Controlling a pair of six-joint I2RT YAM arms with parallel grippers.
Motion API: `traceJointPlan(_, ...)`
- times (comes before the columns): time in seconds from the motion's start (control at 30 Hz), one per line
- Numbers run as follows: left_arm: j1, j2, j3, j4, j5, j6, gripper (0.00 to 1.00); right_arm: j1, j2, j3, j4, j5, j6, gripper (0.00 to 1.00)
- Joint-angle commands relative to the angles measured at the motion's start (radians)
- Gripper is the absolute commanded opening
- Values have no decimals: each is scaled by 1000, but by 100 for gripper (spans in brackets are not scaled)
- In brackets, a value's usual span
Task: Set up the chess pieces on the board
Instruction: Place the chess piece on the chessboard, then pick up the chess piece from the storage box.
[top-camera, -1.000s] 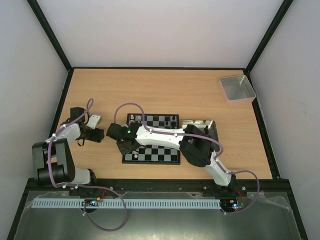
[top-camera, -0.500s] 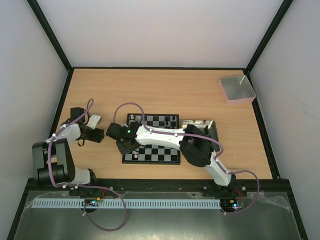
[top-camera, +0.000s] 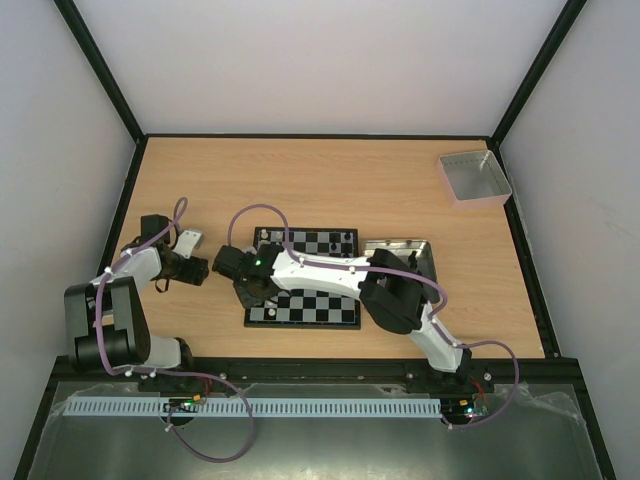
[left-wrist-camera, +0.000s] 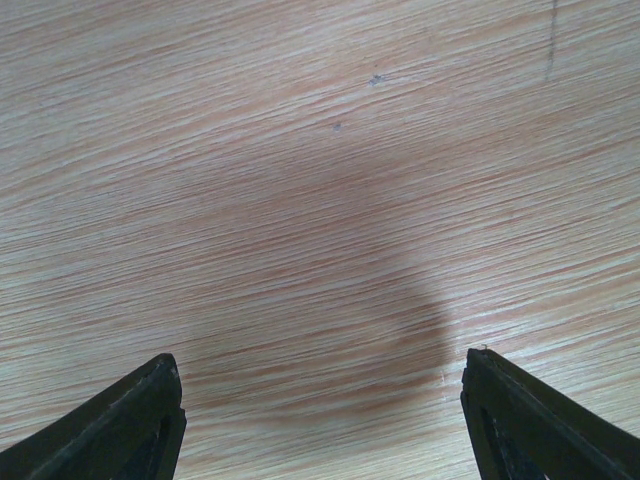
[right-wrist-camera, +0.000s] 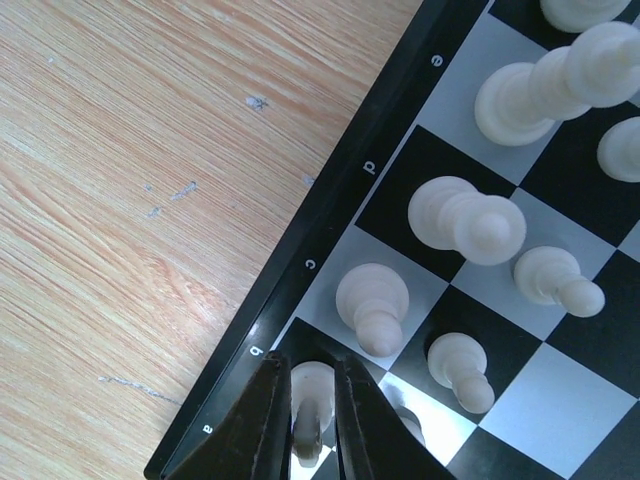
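Observation:
The board (top-camera: 312, 311) lies at the table's middle, partly under my right arm. In the right wrist view its dark border (right-wrist-camera: 330, 230) carries letters, and several whitish chess pieces (right-wrist-camera: 372, 300) stand on the squares along that edge. My right gripper (right-wrist-camera: 308, 372) is shut on a whitish chess piece (right-wrist-camera: 314, 392) over the square by the letter b; in the top view this gripper (top-camera: 248, 290) is at the board's left edge. Black pieces (top-camera: 345, 238) stand at the board's far side. My left gripper (left-wrist-camera: 320, 375) is open and empty over bare wood, left of the board (top-camera: 205, 268).
A gold-tan tin (top-camera: 412, 252) lies just right of the board, partly under my right arm. A grey square tray (top-camera: 474, 178) stands at the far right corner. Black frame rails run along the table's edges.

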Motion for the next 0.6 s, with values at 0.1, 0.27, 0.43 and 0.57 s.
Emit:
traceJointPlan(0.1,5,4,1,-25,8,11,76,-11,-97,21,-42,22,-1,14)
traceJointPlan(0.27,4,3,8,-36,4,11,76,-23,-180,-1,-51,36,12,17)
traceJointPlan(0.43,4,-15,26,-54,-4,12,76,-81,-348,-186,-47,139,54,18)
traceJointPlan(0.57,2,-22,39,-61,-2,8,76,-225,-544,-456,-8,192,105,18)
